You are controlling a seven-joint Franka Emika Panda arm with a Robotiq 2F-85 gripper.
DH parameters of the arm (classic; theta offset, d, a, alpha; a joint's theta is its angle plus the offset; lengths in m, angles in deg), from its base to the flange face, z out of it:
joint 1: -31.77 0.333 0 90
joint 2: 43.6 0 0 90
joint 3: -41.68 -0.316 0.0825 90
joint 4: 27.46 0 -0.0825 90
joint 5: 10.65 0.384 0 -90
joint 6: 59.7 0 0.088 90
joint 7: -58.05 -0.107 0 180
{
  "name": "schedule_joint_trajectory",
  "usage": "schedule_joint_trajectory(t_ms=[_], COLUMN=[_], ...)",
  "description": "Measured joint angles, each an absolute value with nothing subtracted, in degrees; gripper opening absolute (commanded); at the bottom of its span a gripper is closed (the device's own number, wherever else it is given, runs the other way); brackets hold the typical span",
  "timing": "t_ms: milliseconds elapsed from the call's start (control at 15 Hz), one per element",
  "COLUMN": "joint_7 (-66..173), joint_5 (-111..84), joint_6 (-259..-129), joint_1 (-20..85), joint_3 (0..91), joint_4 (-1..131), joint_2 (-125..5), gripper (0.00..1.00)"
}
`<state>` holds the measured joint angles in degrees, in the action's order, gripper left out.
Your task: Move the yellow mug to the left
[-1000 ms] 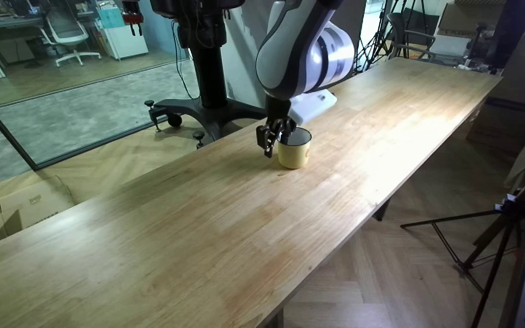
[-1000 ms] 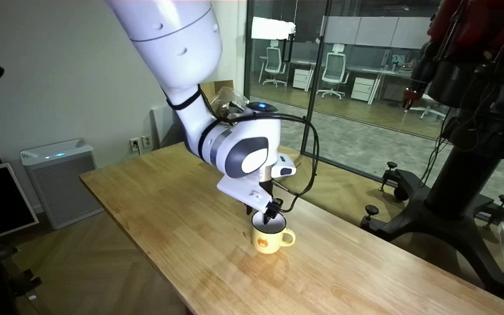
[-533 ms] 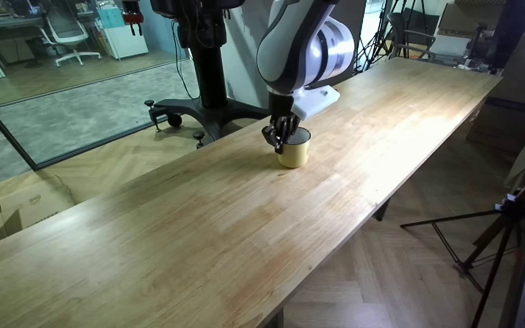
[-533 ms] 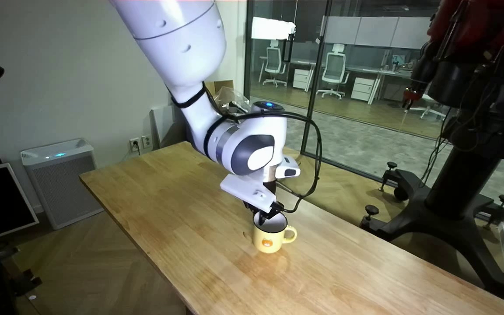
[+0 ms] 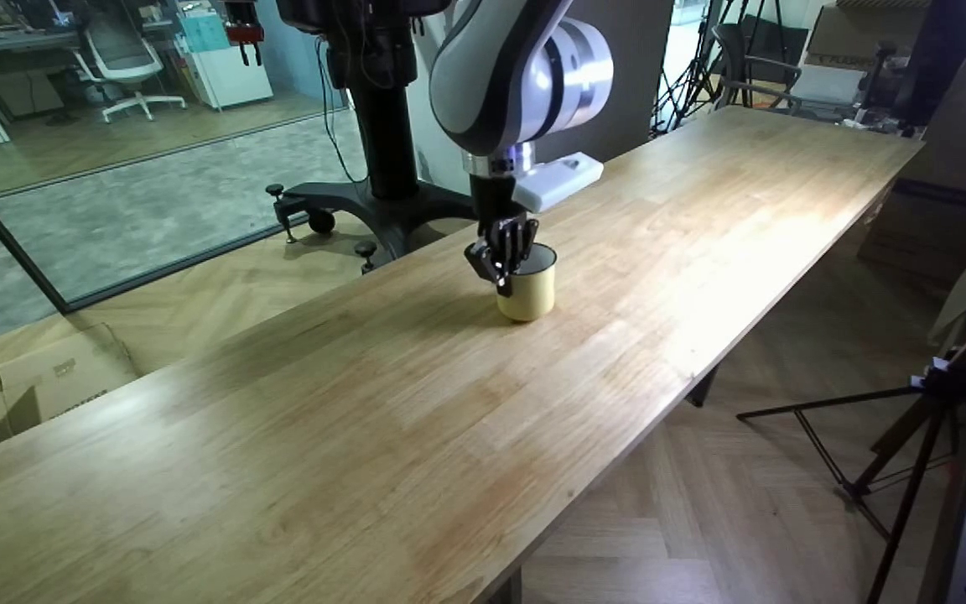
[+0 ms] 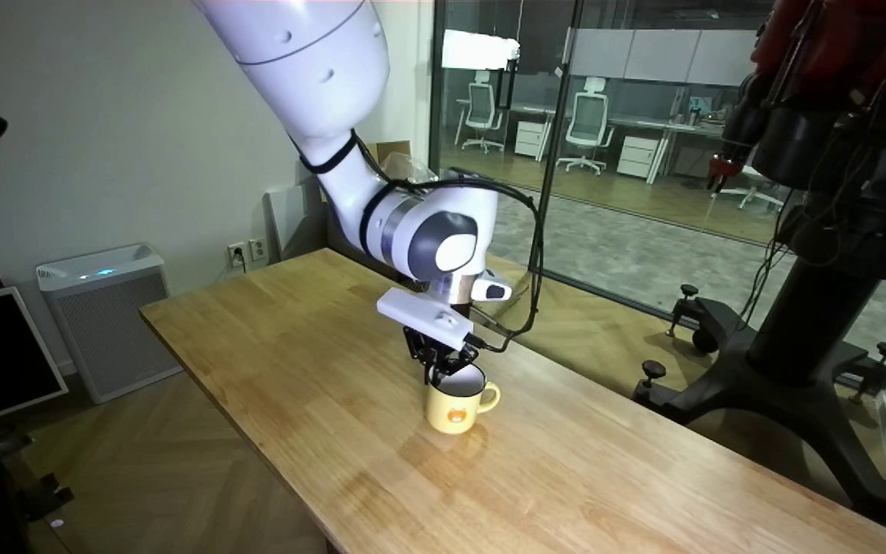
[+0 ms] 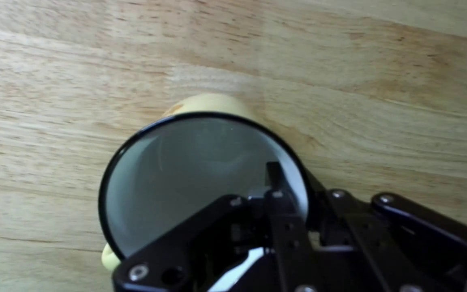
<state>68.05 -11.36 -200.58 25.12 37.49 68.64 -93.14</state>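
Observation:
The yellow mug [image 5: 533,295] stands upright at the wooden table, its handle and orange animal print showing on the mug [image 6: 451,412] in an exterior view. Looking down in the wrist view, I see the grey-white inside of the mug [image 7: 185,170] and its dark rim. My gripper [image 7: 294,178] is shut on the mug's wall, one finger inside the cup and the other outside. In both exterior views the gripper [image 5: 501,281] reaches down from above onto the rim. Whether the mug's base touches the table or hovers slightly, I cannot tell.
The long wooden table [image 5: 349,436] extends on both sides of the mug. Beyond its far edge stands a black wheeled pedestal [image 5: 389,151] carrying another robot. A tripod [image 5: 894,470] and cardboard boxes [image 5: 55,373] are on the floor. An air purifier [image 6: 116,323] stands against the wall.
The fingers have come together on the mug's wall. Gripper and mug have since shifted a little leftward in both exterior views, and the gripper has turned somewhat.

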Motion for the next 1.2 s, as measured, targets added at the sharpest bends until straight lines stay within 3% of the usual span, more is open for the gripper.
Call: schedule_joint_trajectory(t_ms=[600, 1200], joint_7=[64.63, 63.36], joint_5=[-11.95, -11.89], joint_6=[-201.55, -196.15], joint_1=[32.82, 33.96], joint_3=[39.39, 39.82], joint_4=[60.58, 54.79], joint_2=[-97.98, -100.53], gripper=[0.03, 0.03])
